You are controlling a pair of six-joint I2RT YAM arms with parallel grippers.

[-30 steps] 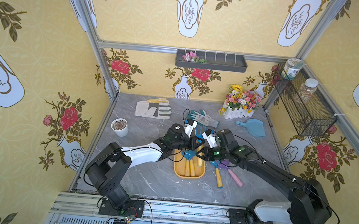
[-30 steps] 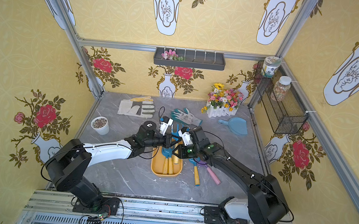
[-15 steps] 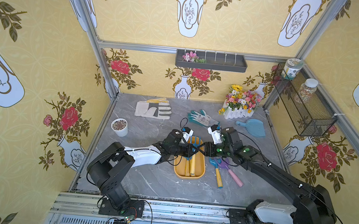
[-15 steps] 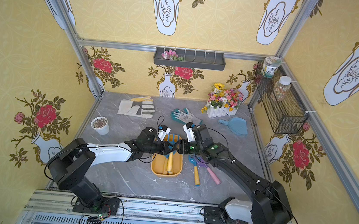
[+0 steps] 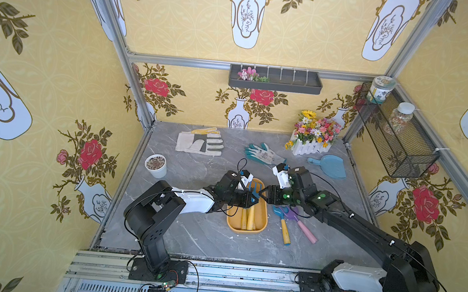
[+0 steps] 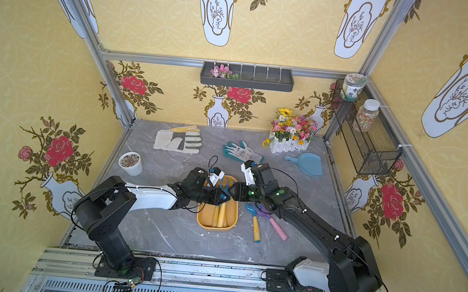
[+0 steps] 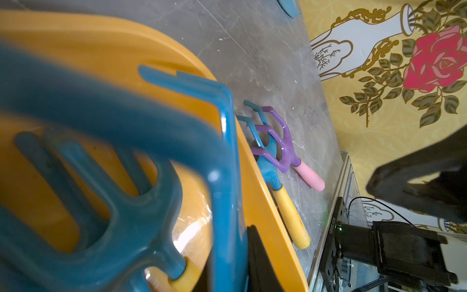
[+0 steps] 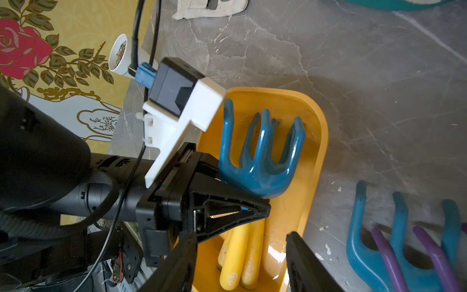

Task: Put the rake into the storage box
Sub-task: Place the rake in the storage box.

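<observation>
The rake [image 8: 262, 161] is sitting inside the box [image 8: 317, 151], blue head toward the back wall; it's looking like light, stiff, slick plastic, best pinched at the neck, right where the left gripper [image 8: 252, 209] is clamping it, while the right gripper [image 8: 241, 236] is hovering just beside, jaws apart, empty

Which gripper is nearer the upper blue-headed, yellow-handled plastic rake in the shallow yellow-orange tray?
Left. The left gripper is shut on the neck of that rake, over the tray. The right gripper hovers open close by, holding nothing.
</observation>
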